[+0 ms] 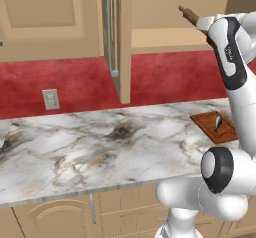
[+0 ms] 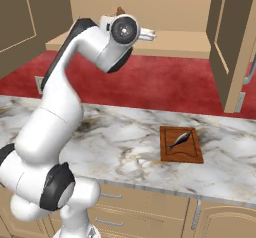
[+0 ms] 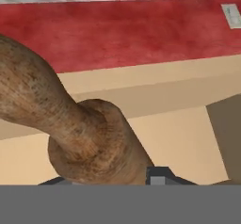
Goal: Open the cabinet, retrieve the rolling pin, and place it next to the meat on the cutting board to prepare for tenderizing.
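Note:
The cabinet (image 1: 125,42) stands open, its doors (image 2: 235,42) swung out and the bare shelf (image 2: 175,42) showing. My gripper (image 3: 106,178) is shut on the rolling pin (image 3: 89,138), a brown wooden cylinder with a knobbed handle, held up at shelf height. In the left base view, one end of the rolling pin (image 1: 190,14) sticks out up and to the left of my hand (image 1: 205,24). Low on the counter lies the reddish cutting board (image 2: 181,144) (image 1: 212,127), with the small grey meat (image 2: 180,140) (image 1: 218,122) on it, well below the gripper (image 2: 147,33).
A marble counter (image 1: 100,147) runs across below a red backsplash (image 2: 165,82) with a wall outlet (image 1: 50,99). The open door's edge with its silver handle (image 1: 111,27) hangs over the counter. A closed wall cabinet (image 1: 45,17) is to the left. Base cabinets (image 2: 150,217) sit under the counter.

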